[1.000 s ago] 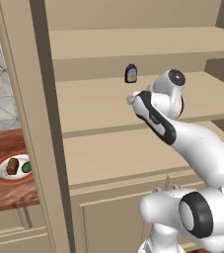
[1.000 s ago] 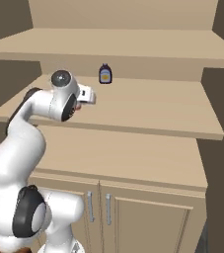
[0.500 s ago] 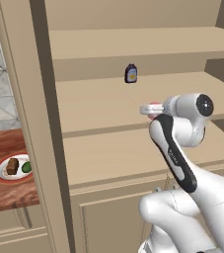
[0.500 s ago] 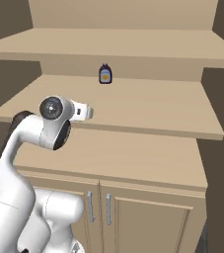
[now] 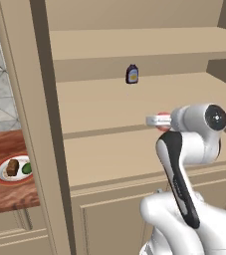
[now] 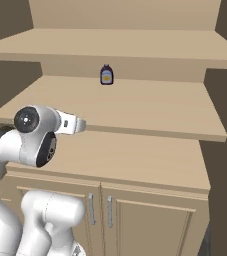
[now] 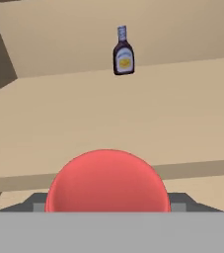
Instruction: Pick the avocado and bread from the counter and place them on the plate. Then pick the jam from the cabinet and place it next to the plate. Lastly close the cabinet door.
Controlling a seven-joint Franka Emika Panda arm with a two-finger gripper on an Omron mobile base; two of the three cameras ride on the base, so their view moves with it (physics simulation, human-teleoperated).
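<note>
The end effector (image 7: 108, 206) grips the red jam (image 7: 108, 182) between its fingers, held in front of the open cabinet (image 5: 109, 164) shelves. A dark bottle (image 7: 123, 53) stands on the shelf at 12 o'clock from the jar. At 9 o'clock, on the tabletop (image 5: 7, 199), the plate (image 5: 0, 177) carries the bread (image 5: 13, 167) and avocado (image 5: 27, 168).

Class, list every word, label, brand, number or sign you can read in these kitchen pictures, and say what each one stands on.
Dark bottle on the cabinet shelf: a pale label with a yellow patch, too small and blurred to read.
Jam, seen from above at the tool: a plain red top, no text.
No other writing is legible.
</note>
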